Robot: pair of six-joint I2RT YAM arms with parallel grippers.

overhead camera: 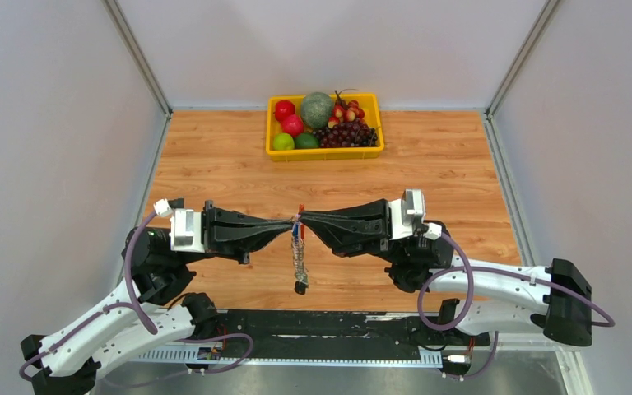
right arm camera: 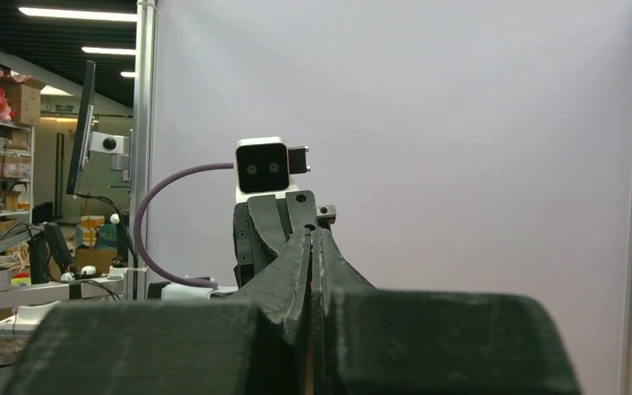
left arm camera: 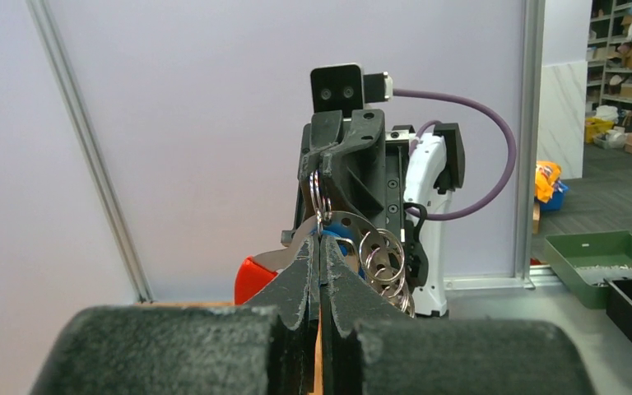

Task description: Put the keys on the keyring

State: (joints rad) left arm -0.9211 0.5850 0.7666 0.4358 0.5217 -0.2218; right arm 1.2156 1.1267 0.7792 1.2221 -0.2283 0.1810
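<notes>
My two grippers meet tip to tip above the middle of the table. My left gripper (overhead camera: 291, 223) is shut; in its wrist view its tips (left arm camera: 321, 240) pinch the blue key (left arm camera: 346, 248) at its head. The red key (left arm camera: 254, 280) hangs just left of the fingers. The thin silver keyring (left arm camera: 319, 194) rises from my left tips to my right gripper (left arm camera: 318, 164), which is shut on it. Linked silver rings (left arm camera: 383, 257) hang at the right. From above, a chain (overhead camera: 299, 262) with a dark charm (overhead camera: 301, 286) dangles below the tips. My right gripper (right arm camera: 313, 235) hides the keys in its own view.
A yellow basket (overhead camera: 326, 154) with apples, a melon, grapes and other fruit stands at the back middle of the wooden table (overhead camera: 214, 156). White walls close in the left, right and back sides.
</notes>
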